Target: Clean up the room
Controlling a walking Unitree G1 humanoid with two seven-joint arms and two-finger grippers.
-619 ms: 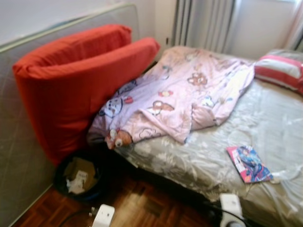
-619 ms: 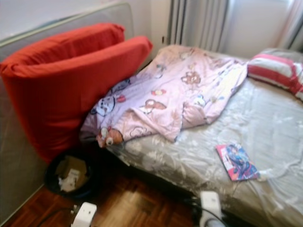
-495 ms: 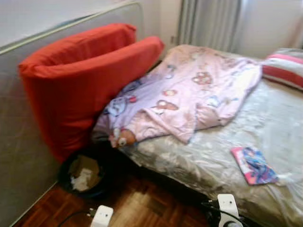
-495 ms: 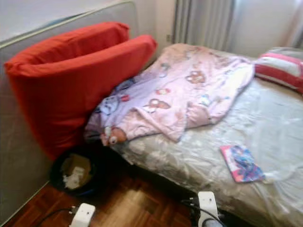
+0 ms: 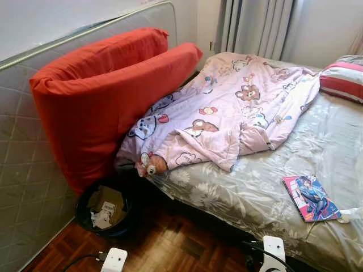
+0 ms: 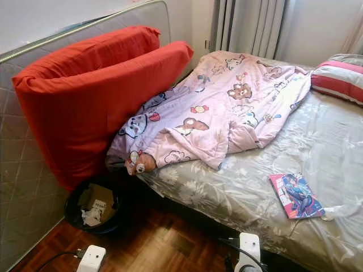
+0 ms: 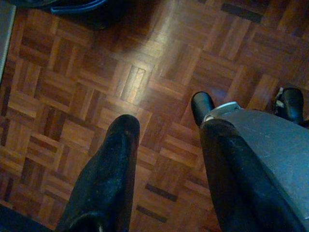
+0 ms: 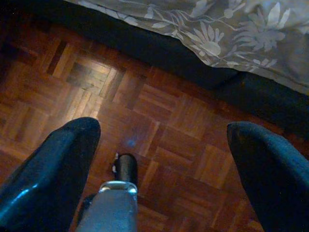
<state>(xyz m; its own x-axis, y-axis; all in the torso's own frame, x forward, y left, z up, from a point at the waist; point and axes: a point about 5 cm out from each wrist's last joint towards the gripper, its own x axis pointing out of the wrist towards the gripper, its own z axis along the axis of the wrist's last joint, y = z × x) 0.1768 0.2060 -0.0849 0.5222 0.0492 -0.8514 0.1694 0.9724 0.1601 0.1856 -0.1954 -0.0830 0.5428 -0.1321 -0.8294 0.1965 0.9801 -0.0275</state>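
Nothing is tidied yet: the left gripper [image 7: 164,159] is held about half open and the right gripper [image 8: 159,159] wide open, both empty, with the comic book [image 5: 311,198] and crumpled blanket [image 5: 227,113] left ahead.

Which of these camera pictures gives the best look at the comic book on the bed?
The right eye view: the comic book lies whole on the grey bedsheet. The left eye view shows it too, nearer the picture's edge. The wrist views look down at the wooden floor.
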